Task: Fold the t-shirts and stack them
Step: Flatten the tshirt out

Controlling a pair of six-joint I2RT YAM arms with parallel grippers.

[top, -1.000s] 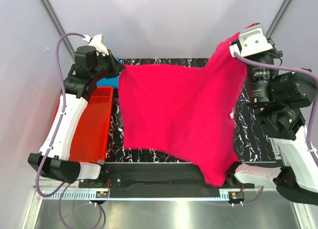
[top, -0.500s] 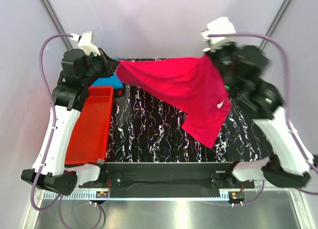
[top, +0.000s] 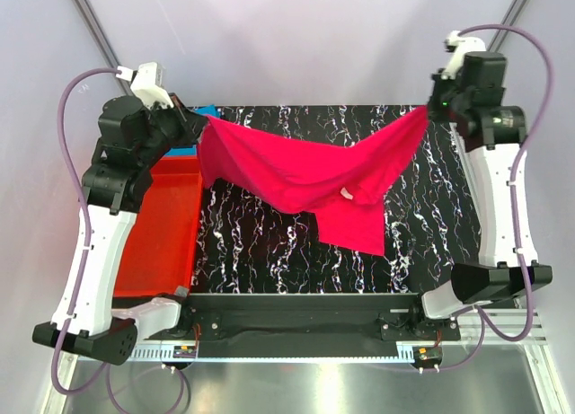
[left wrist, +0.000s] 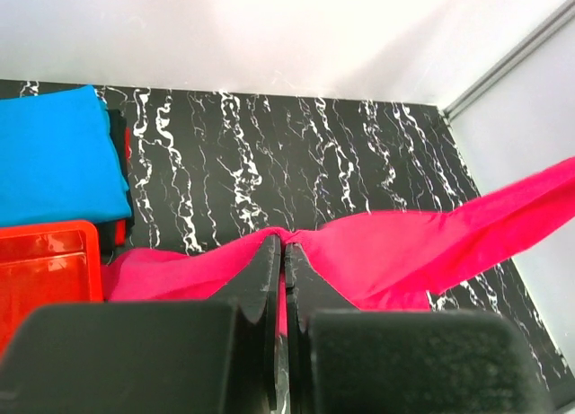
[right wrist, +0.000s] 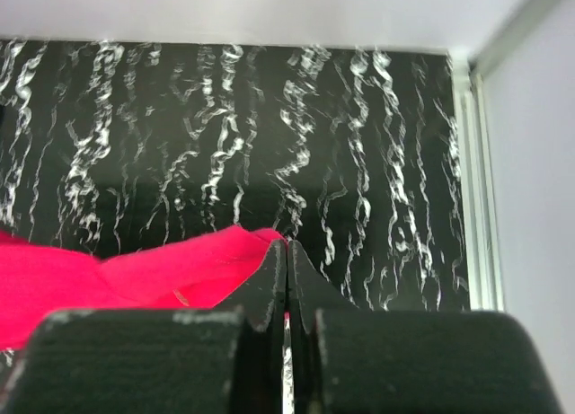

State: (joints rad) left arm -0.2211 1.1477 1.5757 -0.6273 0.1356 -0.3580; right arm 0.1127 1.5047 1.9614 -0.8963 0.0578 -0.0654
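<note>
The magenta-pink t-shirt hangs stretched across the back of the black marbled table, sagging in the middle with a flap drooping toward the front. My left gripper is shut on its left end; the cloth is pinched between the closed jaws. My right gripper is shut on its right end, jaws closed tight. The turquoise-blue t-shirt lies folded at the back left corner, mostly hidden behind the left arm in the top view.
A red plastic tray stands along the table's left side, its corner just below the blue shirt. Grey walls and a metal post close the back and sides. The table's right edge rail runs beside my right gripper.
The right gripper dropped from high up and the left one rose a little. The pink shirt, first hanging like a wide curtain, now stretches low between them.
</note>
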